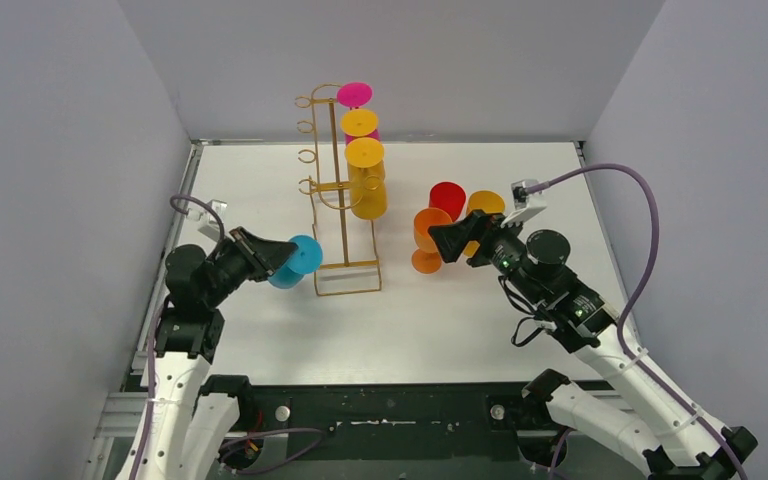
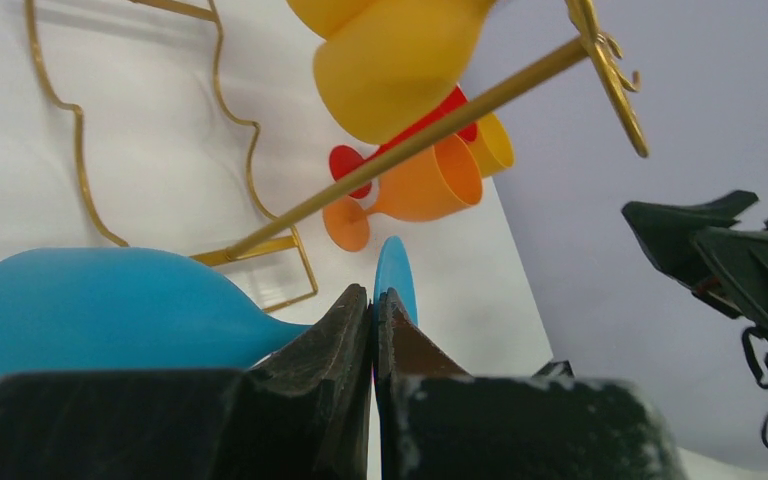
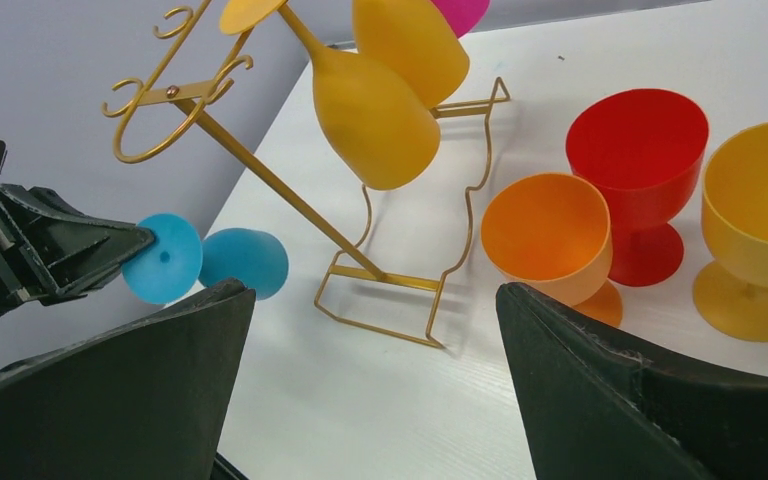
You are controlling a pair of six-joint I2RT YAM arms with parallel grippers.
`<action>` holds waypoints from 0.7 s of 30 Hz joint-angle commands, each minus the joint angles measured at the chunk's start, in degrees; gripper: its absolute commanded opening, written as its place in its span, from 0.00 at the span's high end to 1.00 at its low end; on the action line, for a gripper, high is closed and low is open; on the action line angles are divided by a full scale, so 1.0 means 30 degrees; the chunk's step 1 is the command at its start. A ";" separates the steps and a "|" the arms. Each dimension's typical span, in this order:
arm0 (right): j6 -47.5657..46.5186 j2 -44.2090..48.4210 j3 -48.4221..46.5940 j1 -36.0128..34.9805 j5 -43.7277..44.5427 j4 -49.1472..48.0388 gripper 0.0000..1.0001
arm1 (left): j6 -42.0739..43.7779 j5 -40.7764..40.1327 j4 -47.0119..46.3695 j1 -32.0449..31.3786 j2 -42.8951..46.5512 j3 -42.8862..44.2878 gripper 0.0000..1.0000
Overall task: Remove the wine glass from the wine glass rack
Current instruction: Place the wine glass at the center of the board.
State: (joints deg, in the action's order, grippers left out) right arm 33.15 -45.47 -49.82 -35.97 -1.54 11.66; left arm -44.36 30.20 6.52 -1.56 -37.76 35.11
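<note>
By the left wall (image 1: 50,200), the left gripper (image 2: 372,300) has its fingers pinched tight on the stem of the blue wine glass (image 1: 298,262). The glass is upside down, bowl below the fingers and round foot above. It is off the wine glass rack (image 3: 290,196) and is held in the air just left of the rack's looped base, clear of the table (image 1: 440,330). The left arm has little room between itself and that wall.

The rack stands in the middle, leaning post and curled hooks above its base. Two yellow glasses (image 1: 368,198) and a pink glass (image 1: 354,95) hang upside down along its right side, feet up. On the near side of the base, a broad stretch of white tabletop lies open between the two arms.

Right of the rack, an orange glass (image 3: 545,235), a red glass (image 3: 640,140) and a yellow glass (image 3: 760,200) stand upright, close together. The right gripper (image 1: 448,240) hangs just on their near side, jaws spread wide and holding nothing, pointed toward the rack. Behind it, open table runs to the right edge.
</note>
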 commanded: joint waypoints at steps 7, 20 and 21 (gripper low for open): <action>0.1447 -0.1782 0.0305 0.0102 -0.4928 -0.3712 0.08 | -0.3072 -0.2359 -0.3561 -0.6232 0.2333 -0.1794 1.00; 0.2504 -0.4531 0.0018 -0.1089 -1.2840 -0.6073 0.33 | -0.1607 -0.4596 -0.8247 -1.2471 -0.0197 -0.2168 1.00; 0.2360 -0.4614 -0.0030 -0.1306 -1.2966 -0.5903 0.33 | -0.1644 -0.4731 -0.8780 -1.2642 -0.0148 -0.2295 1.00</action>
State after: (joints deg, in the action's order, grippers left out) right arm 40.64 -59.16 -48.10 -37.67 -33.17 -0.84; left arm -50.57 19.46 -9.52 -37.58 -38.11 28.49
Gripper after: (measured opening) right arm 0.681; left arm 0.032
